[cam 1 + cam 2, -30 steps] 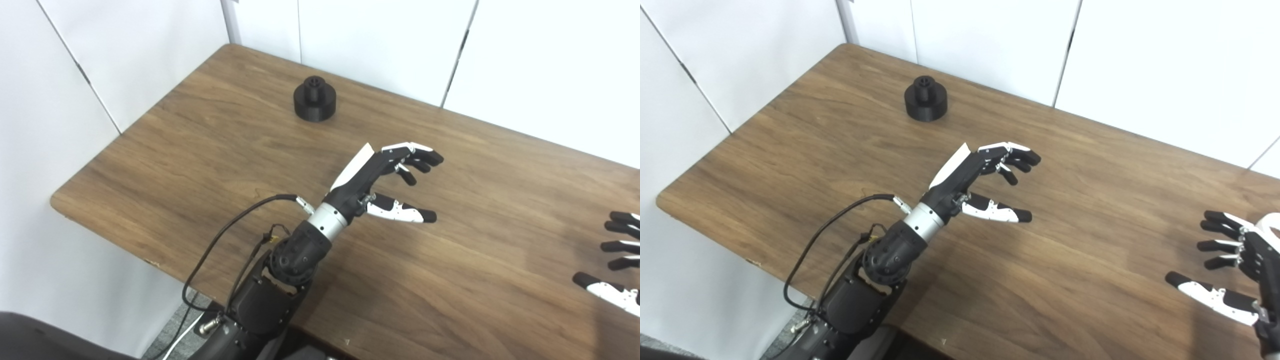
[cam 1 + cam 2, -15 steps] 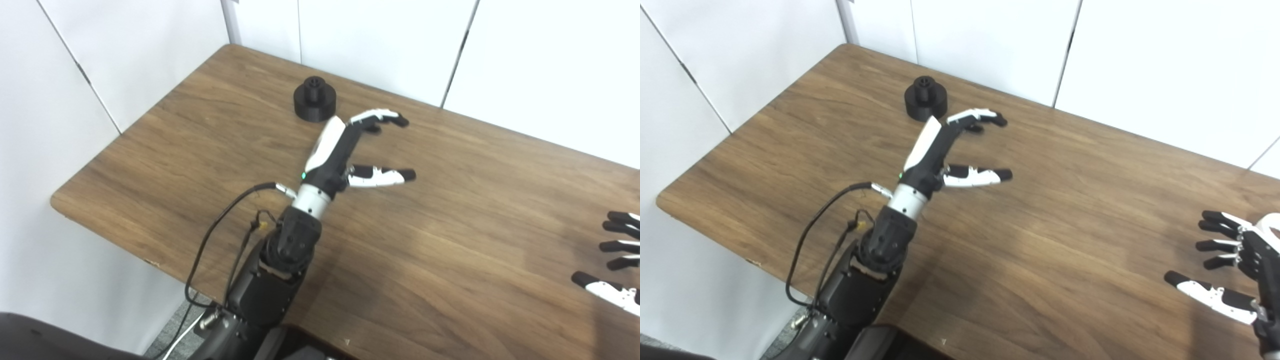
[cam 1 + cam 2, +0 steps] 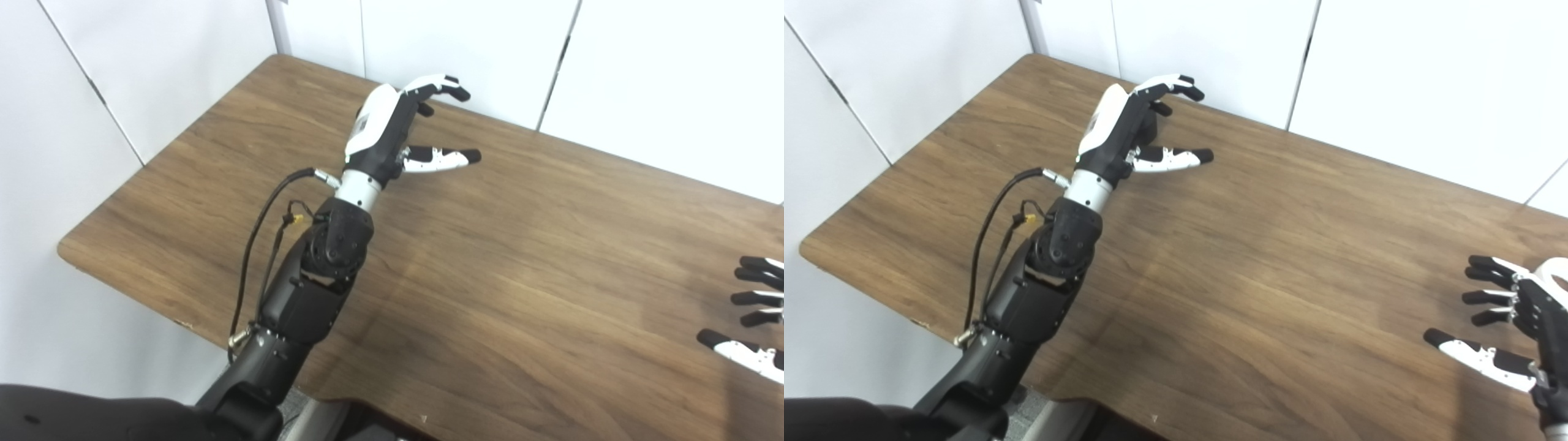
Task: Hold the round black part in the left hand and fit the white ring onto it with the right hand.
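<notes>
Left hand at the round black part, right hand waiting.

My left hand (image 3: 1127, 131) is extended toward the far left corner of the tabletop (image 3: 1274, 257), fingers spread and holding nothing; it covers the round black part (image 3: 1150, 127), of which only a dark sliver shows beside the palm. I cannot tell whether they touch. My right hand (image 3: 1516, 334) hovers open near the right edge. A curved white piece shows at its knuckles; I cannot tell whether this is the white ring.
</notes>
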Motion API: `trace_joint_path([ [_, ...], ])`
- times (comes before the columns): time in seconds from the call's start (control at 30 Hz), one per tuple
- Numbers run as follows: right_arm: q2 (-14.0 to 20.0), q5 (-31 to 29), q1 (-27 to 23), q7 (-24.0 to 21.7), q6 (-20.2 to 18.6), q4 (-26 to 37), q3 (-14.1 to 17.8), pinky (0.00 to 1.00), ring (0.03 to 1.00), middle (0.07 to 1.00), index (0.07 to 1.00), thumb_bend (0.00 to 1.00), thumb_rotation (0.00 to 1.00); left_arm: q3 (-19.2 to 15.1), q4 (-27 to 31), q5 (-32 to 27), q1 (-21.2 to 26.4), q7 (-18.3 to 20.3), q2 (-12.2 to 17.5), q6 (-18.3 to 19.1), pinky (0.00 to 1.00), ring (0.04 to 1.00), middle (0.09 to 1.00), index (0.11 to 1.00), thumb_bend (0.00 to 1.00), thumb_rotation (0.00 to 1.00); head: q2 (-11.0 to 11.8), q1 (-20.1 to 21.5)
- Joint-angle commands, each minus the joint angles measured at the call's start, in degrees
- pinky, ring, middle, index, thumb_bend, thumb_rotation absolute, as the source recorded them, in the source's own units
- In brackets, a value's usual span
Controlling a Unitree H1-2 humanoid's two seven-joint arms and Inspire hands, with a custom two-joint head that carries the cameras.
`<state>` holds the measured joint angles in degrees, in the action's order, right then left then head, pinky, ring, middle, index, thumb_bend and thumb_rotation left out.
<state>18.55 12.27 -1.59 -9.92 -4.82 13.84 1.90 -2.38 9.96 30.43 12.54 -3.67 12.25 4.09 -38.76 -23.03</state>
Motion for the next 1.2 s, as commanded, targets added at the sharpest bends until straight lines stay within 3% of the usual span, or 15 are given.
trace_joint_path([
  [0.0, 0.81, -0.43, -1.9, 0.83, 2.6, 1.24, 0.51, 0.48, 0.61, 0.729, 0.737, 0.71, 0.0, -0.47, -0.24, 1.87, 3.62, -1.62, 1.99, -0.19, 0.65, 0.803, 0.819, 0.674, 0.83, 0.22, 0.03, 0.01],
  [0.23, 0.75, -0.75, -1.75, 0.76, 1.97, 1.57, 0.74, 0.47, 0.605, 0.722, 0.735, 0.71, 0.0, -0.56, -4.98, 5.75, 7.4, -4.05, 4.6, 0.31, 0.65, 0.823, 0.833, 0.693, 0.85, 0.25, 0.22, -0.16],
  [0.47, 0.81, -0.96, -1.64, 0.76, 2.03, 1.39, 0.8, 0.47, 0.613, 0.731, 0.742, 0.7, 0.0, -0.88, -7.82, 7.12, 10.25, -4.09, 7.12, 3.45, 0.73, 0.895, 0.879, 0.724, 0.88, 0.29, 0.27, -0.1],
  [0.6, 0.75, -0.94, -1.5, 0.87, 2.02, 1.38, 0.88, 0.46, 0.605, 0.728, 0.74, 0.7, 0.0, -0.77, -9.49, 8.89, 11.79, -4.98, 8.4, 5.44, 0.71, 0.896, 0.881, 0.732, 0.9, 0.3, 0.27, -0.1],
  [0.7, 0.78, -0.91, -1.42, 0.91, 2.42, 1.25, 0.84, 0.46, 0.605, 0.727, 0.741, 0.7, 0.0, -0.79, -10.69, 9.69, 12.41, -5.47, 8.9, 6.98, 0.68, 0.895, 0.888, 0.74, 0.91, 0.3, 0.42, -0.23],
  [1.17, 0.58, -1.18, -1.16, 1.07, 2.21, 1.22, 1.13, 0.48, 0.61, 0.728, 0.741, 0.69, 0.0, -0.26, -16.43, 12.6, 13.71, -8.1, 13.47, 10.18, 0.76, 0.95, 0.905, 0.749, 0.97, 0.33, 0.42, -0.44],
])
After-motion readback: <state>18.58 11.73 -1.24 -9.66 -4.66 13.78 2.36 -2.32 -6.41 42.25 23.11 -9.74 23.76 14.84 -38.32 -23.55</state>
